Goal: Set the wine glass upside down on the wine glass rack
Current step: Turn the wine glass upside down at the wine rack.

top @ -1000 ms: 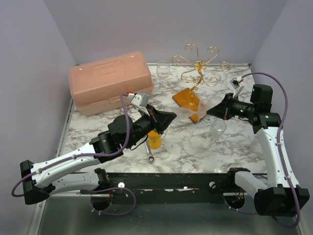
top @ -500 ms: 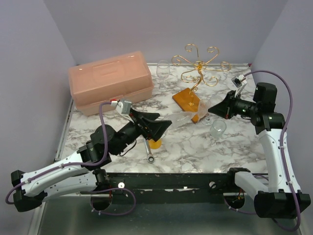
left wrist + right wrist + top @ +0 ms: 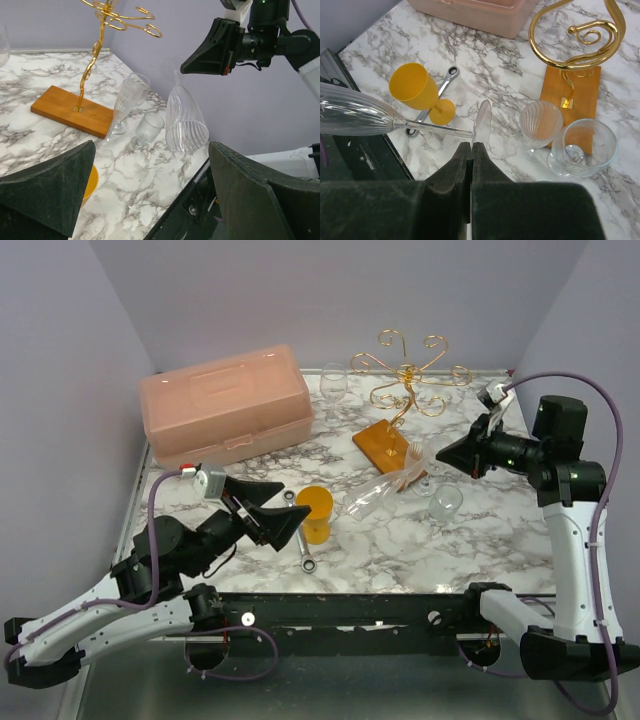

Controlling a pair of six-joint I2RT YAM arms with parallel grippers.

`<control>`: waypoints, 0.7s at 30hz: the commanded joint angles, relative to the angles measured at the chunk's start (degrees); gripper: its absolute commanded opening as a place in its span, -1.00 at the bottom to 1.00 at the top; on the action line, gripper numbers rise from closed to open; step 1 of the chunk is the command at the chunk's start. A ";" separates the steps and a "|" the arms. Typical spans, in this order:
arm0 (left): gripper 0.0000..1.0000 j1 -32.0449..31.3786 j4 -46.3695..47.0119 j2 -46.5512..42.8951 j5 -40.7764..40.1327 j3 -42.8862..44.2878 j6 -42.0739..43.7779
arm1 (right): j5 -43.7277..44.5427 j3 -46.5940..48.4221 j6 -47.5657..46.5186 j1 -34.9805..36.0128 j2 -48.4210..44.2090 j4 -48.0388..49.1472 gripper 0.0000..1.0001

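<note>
While right gripper (image 3: pixel 471 146) pinches wine glass (image 3: pixel 360 117) foot, left gripper (image 3: pixel 288 525) gapes wide.

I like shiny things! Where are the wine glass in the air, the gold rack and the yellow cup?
wine glass (image 3: pixel 355 112): right wrist view, on its ribbed bowl.
wine glass rack (image 3: pixel 383 445): top view, on its wooden base.
yellow cup (image 3: pixel 415 86): right wrist view, on its bowl.
</note>
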 commanded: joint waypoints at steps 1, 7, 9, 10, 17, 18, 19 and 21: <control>0.97 0.00 -7.00 -4.94 -3.99 0.83 5.83 | 3.32 4.69 -8.93 0.24 1.52 -6.76 -0.99; 0.97 0.13 -8.86 -6.93 -9.96 0.76 9.95 | 6.58 12.93 -24.02 0.24 4.53 -15.19 -0.99; 0.97 0.64 -8.51 -6.60 -9.94 0.57 10.05 | 7.13 15.75 -28.21 0.27 5.86 -17.25 -0.99; 0.97 1.06 -8.45 -6.21 -9.78 0.57 9.96 | 6.93 17.36 -30.38 0.28 6.82 -18.43 -0.99; 0.97 14.68 -10.31 -3.30 2.11 3.07 7.08 | 0.02 28.61 -39.60 0.37 13.82 -24.61 -0.99; 0.97 18.76 -10.56 -2.68 5.25 3.34 6.43 | -0.62 29.99 -40.71 0.39 14.53 -25.06 -0.99; 0.97 22.26 -10.66 -1.92 9.70 3.74 5.73 | -1.32 31.53 -41.61 0.62 15.29 -25.44 -0.99; 0.97 29.64 -10.86 0.01 17.36 4.46 4.67 | -1.78 34.14 -42.59 1.22 16.31 -25.36 -0.99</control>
